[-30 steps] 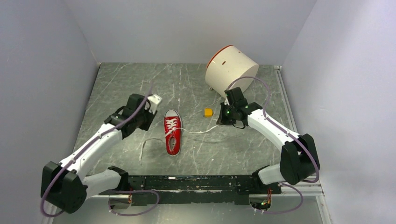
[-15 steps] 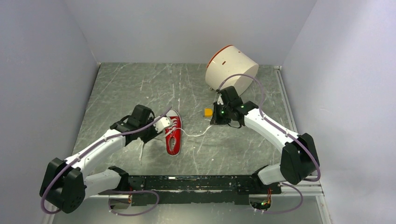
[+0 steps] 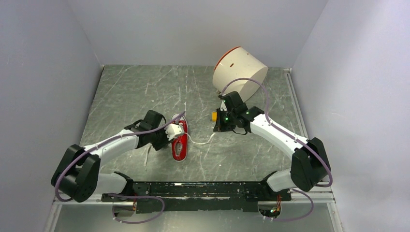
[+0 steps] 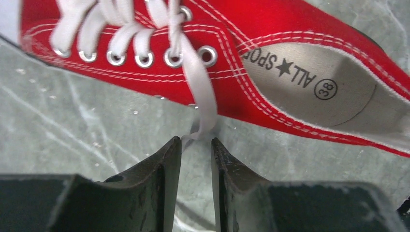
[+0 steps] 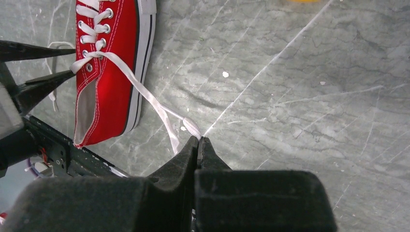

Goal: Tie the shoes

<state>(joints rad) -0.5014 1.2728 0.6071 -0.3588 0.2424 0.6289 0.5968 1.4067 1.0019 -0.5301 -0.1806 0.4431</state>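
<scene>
The red sneaker (image 3: 179,145) lies on the table with its toe pointing away; it also shows in the left wrist view (image 4: 270,24) and the right wrist view (image 5: 109,72). My left gripper (image 3: 177,130) is low at the shoe's left side, slightly open (image 4: 196,141), with the left white lace (image 4: 203,96) hanging from the top eyelet down between the fingertips. My right gripper (image 3: 217,126) is to the right of the shoe, shut (image 5: 198,140) on the right lace (image 5: 150,96), which runs slack across the table to it.
A white cylinder with a red rim (image 3: 240,72) lies on its side behind the right arm. A small yellow block (image 3: 214,116) sits just behind the right gripper. The left lace's loose end (image 3: 147,155) trails towards the black rail (image 3: 203,189). Walls enclose three sides.
My left arm has swung from behind and left of the shoe down to its left side, at the lace. My right gripper has moved left with its lace, which has gone slack.
</scene>
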